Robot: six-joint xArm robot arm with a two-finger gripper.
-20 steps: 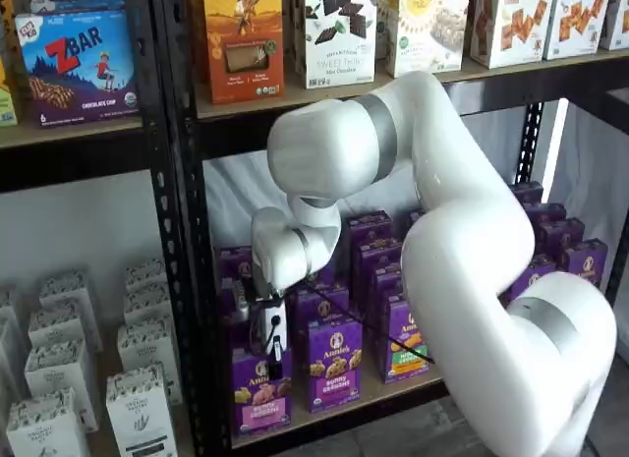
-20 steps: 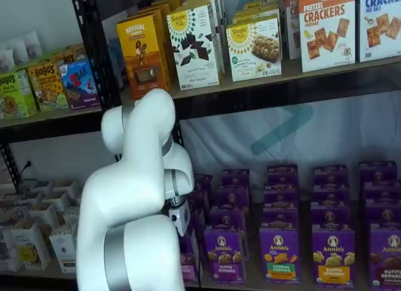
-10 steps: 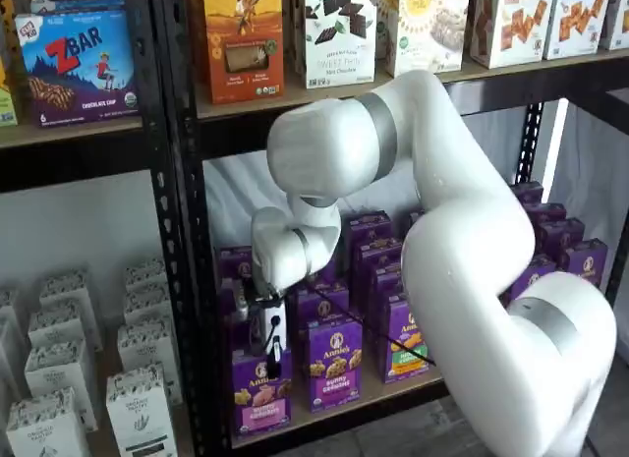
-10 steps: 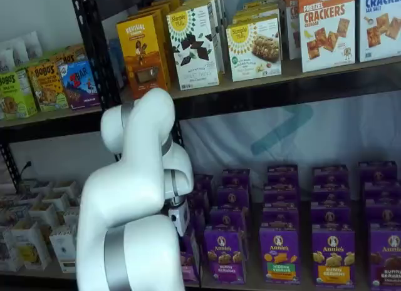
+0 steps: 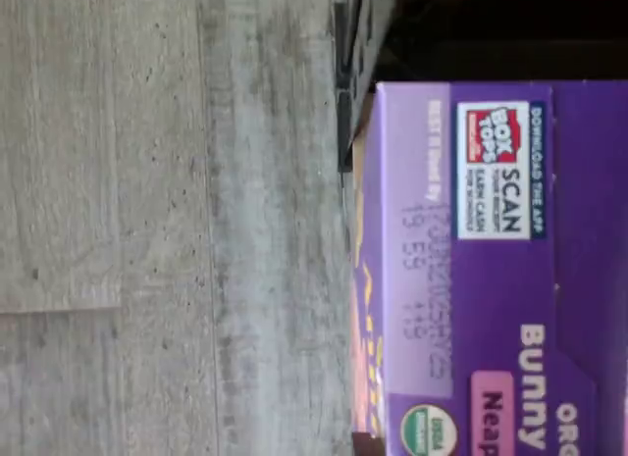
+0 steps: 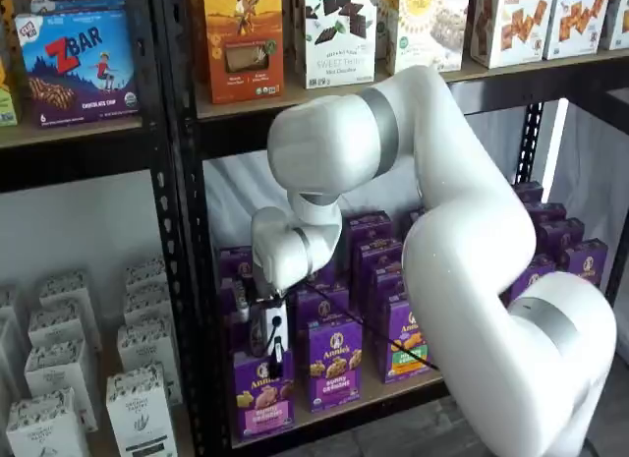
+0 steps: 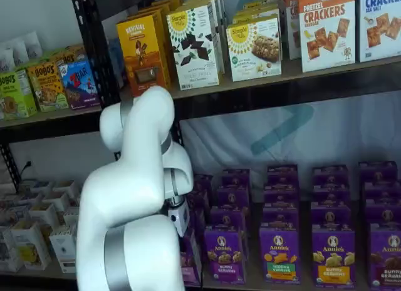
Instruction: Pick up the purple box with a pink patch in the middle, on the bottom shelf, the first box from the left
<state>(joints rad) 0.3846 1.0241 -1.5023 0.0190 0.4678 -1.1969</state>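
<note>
The purple box [image 6: 260, 396] with a pink band stands upright at the left end of the bottom shelf [image 6: 378, 396], at the front of its row. My gripper [image 6: 274, 363] hangs right over the box's top with its black fingers at the top edge. The fingers show side-on, so I cannot tell whether they are open or closed on the box. In a shelf view my arm hides most of the box [image 7: 191, 261]. The wrist view shows the box's top flap [image 5: 491, 279] up close, with a Box Tops mark and a pink patch; no fingers show there.
A purple Annie's carton with a purple band [image 6: 332, 364] stands right beside the box, with more purple cartons behind. A black perforated upright [image 6: 192, 280] stands close on its left. White cartons [image 6: 138, 398] fill the neighbouring rack. The higher board holds orange and white cartons [image 6: 241, 39]. Grey floor [image 5: 147, 230] shows below.
My arm's upper links have risen slightly. The gripper stays at the top of the purple box, which has hardly shifted.
</note>
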